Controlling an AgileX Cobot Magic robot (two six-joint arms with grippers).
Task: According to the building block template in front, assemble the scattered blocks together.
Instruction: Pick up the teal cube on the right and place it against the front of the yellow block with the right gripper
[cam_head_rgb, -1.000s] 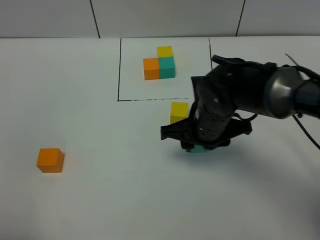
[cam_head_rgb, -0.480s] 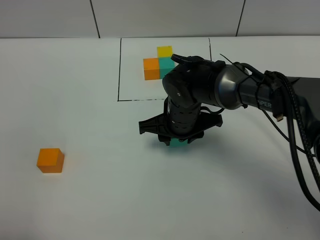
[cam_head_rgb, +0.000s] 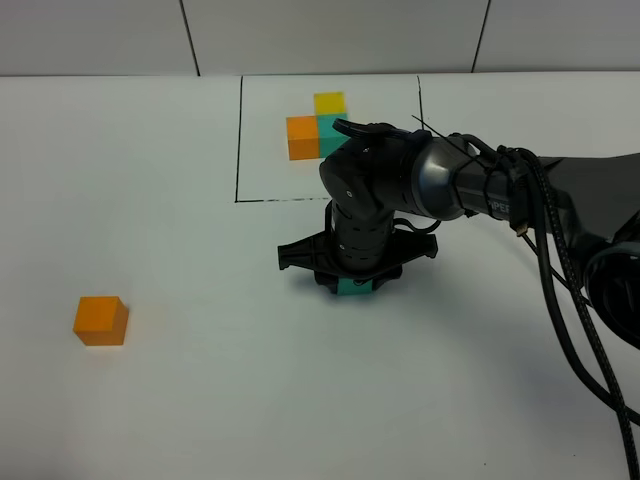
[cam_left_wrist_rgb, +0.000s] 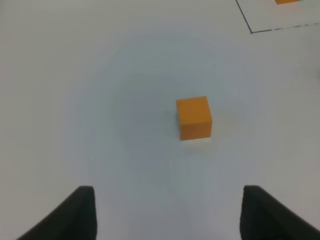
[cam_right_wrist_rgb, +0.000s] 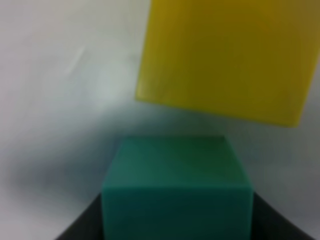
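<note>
The building block template (cam_head_rgb: 303, 137) sits at the back of the table: orange, teal and yellow cubes in an L inside a black-lined rectangle. My right gripper (cam_head_rgb: 352, 283) reaches across the middle, just in front of the frame, and is shut on the loose teal cube (cam_head_rgb: 352, 288). In the right wrist view the teal cube (cam_right_wrist_rgb: 176, 187) sits between the fingers, with the loose yellow cube (cam_right_wrist_rgb: 227, 60) close beyond it and a small gap between them. The arm hides the yellow cube in the exterior high view. The loose orange cube (cam_head_rgb: 100, 320) lies far left. My left gripper (cam_left_wrist_rgb: 172, 220) is open, short of the orange cube (cam_left_wrist_rgb: 194, 117).
The right arm (cam_head_rgb: 480, 185) and its cables (cam_head_rgb: 570, 310) stretch over the right half of the white table (cam_head_rgb: 200, 400). The frame's black front line (cam_head_rgb: 290, 200) runs just behind the right gripper. A grey wall (cam_head_rgb: 320, 35) backs the table.
My right gripper has moved left with the teal cube, from beside the yellow cube to in front of it. The arm now covers the yellow cube. The orange cube has not moved.
</note>
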